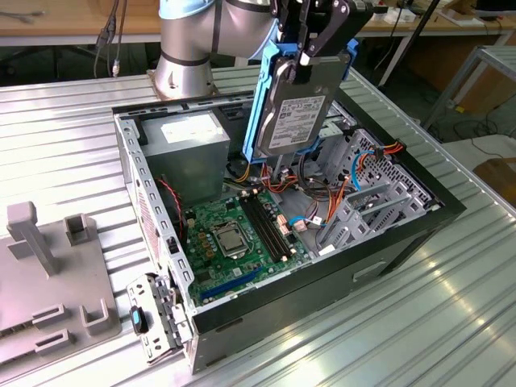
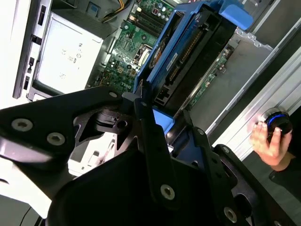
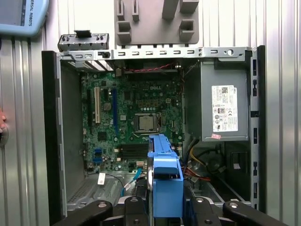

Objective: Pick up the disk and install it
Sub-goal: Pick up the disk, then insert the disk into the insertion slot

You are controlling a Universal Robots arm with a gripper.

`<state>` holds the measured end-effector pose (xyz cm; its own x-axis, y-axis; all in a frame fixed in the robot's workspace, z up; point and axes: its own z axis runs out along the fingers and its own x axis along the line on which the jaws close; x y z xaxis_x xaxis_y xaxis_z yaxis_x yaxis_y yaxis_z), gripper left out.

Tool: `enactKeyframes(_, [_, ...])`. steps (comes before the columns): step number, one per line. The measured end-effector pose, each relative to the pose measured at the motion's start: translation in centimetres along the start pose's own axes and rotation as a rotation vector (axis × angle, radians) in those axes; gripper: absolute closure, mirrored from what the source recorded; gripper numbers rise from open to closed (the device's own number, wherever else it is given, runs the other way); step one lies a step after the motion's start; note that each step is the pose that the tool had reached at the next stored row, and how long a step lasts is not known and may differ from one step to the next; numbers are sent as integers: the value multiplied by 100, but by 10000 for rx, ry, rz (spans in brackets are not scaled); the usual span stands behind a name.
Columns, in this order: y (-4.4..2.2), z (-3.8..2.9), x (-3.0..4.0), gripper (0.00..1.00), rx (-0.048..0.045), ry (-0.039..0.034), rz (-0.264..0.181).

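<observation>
Exterior view: hand (image 1: 302, 52) clamped on the disk (image 1: 298, 109) over the case (image 1: 322, 282); second wrist view: a person's fingers (image 2: 258, 136).

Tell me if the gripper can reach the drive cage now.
Probably yes: the computer case lies open, the gripper, shut on the disk, hangs over it, and only loose cables crowd the drive cage.

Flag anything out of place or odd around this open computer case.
The disk hangs tilted on edge above the computer case, clamped in the hand, not seated in a bay. A person's fingers are near the case in the second wrist view.
</observation>
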<state>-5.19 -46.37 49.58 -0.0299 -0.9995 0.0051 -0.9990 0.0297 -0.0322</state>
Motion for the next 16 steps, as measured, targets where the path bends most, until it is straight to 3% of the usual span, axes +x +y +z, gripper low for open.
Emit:
enactKeyframes(12, [0,0,0,63,-8,0,-3])
enactKeyframes(16, [0,0,0,63,-6,-14,-443])
